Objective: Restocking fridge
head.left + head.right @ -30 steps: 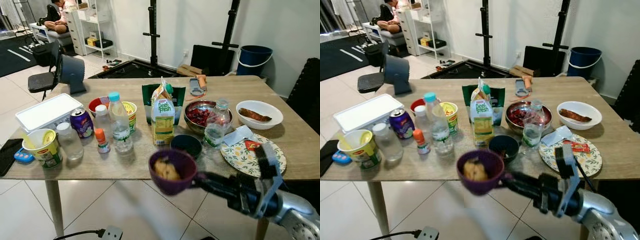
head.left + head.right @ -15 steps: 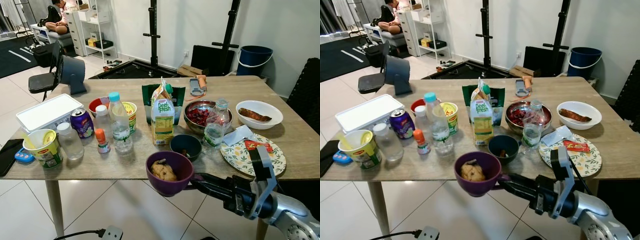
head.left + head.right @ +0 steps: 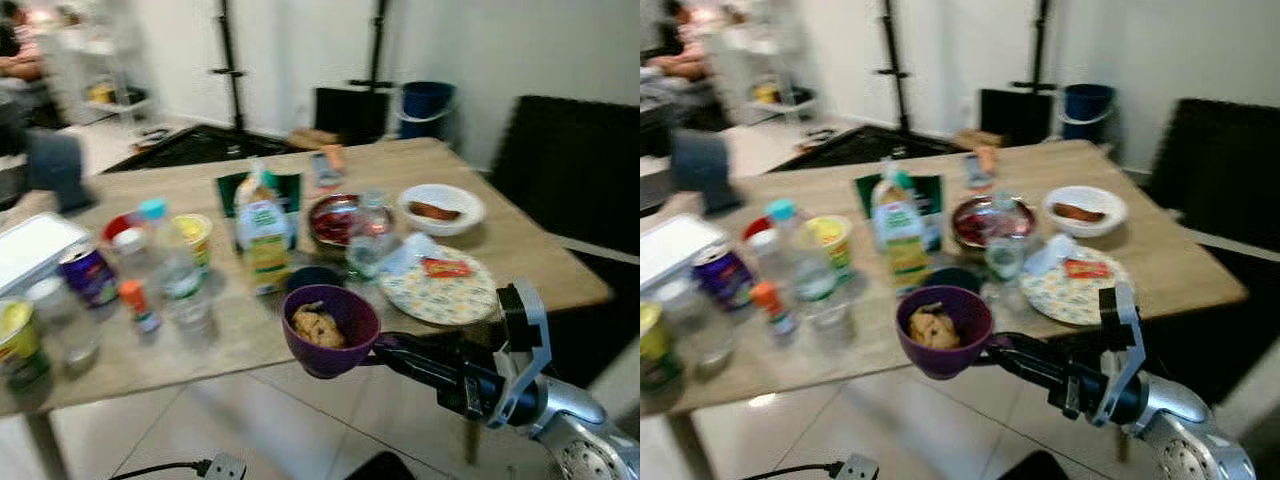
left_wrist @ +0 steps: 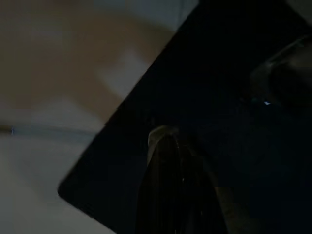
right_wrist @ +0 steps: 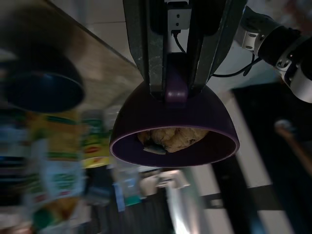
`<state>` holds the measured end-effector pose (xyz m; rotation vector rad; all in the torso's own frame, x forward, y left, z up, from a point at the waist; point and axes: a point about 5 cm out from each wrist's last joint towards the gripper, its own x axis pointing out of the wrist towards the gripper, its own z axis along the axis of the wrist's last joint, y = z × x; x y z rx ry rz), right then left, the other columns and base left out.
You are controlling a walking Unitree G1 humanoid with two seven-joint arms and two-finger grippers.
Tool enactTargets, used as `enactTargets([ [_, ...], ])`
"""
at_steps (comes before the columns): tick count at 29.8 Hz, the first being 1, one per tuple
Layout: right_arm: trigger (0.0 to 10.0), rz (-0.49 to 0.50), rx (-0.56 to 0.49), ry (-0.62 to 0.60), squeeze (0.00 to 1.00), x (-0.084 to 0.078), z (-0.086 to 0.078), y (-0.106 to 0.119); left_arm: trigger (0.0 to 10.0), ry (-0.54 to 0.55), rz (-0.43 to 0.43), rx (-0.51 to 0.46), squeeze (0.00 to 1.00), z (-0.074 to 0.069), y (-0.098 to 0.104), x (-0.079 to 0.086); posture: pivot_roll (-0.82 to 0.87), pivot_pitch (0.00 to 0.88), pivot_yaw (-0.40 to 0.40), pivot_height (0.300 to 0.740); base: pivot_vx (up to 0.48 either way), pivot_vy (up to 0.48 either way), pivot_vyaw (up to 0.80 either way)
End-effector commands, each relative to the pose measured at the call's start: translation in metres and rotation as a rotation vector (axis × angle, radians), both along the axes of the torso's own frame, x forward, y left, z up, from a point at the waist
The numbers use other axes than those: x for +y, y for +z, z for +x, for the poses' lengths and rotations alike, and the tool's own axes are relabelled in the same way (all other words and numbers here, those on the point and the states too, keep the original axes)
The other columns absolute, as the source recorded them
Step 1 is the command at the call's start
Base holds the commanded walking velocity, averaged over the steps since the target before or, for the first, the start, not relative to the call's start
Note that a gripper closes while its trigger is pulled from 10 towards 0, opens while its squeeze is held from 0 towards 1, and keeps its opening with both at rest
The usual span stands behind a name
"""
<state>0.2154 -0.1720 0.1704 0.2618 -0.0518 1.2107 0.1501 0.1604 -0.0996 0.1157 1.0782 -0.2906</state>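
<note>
Purple bowl (image 3: 330, 329): lower centre of the left eye view, held out level in front of the table edge, with a lump of brownish food inside; it sits at about the same spot in the frame as half a second ago.
Right gripper (image 5: 175, 90): both black fingers are clamped on the bowl's small handle tab; the silver arm reaches in from the lower right.
Left gripper: the left wrist view is dark and blurred, so its fingers cannot be judged.
Camera: the whole scene has slid toward the left of the frame since the earlier frames and is now blurred, so the head has turned, not the things.
Wooden table (image 3: 520, 255): middle of the frame, its right corner now in sight.
Juice carton (image 3: 262, 228): upright, centre of the table, left of the patterned plate (image 3: 440, 295).
Blue bucket (image 3: 427, 101): top centre, by the far wall.
</note>
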Motion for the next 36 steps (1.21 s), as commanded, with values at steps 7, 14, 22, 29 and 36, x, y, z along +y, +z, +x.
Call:
enactTargets([
  [7, 10.0, 0.026, -0.044, 0.019, 0.00, 0.003, -0.002, 0.006, 10.0, -0.014, 0.014, 0.009, 0.00, -0.002, -0.001, 0.002, -0.15, 0.000, 0.044, 0.740, 0.000, 0.000, -0.78],
  [14, 10.0, 0.020, -0.039, -0.023, 0.00, 0.000, 0.001, 0.003, 10.0, -0.016, 0.016, 0.008, 0.00, -0.001, 0.000, 0.002, -0.15, 0.000, 0.048, 0.740, 0.000, 0.000, -0.78],
  [22, 10.0, -0.016, -0.040, -0.147, 0.00, -0.017, 0.010, -0.001, 10.0, -0.020, 0.016, 0.007, 0.00, 0.000, 0.000, 0.002, -0.15, 0.000, 0.050, 0.740, 0.000, 0.000, -0.78],
  [29, 10.0, -0.048, -0.036, -0.285, 0.00, -0.042, 0.017, -0.006, 10.0, -0.023, 0.013, 0.005, 0.00, 0.000, 0.000, 0.001, -0.15, 0.000, 0.049, 0.740, 0.000, 0.000, -0.78],
  [36, 10.0, -0.091, -0.044, -0.482, 0.00, -0.072, 0.026, -0.010, 10.0, -0.026, 0.013, 0.007, 0.00, 0.000, 0.000, 0.001, -0.15, 0.000, 0.050, 0.740, 0.000, 0.000, -0.78],
])
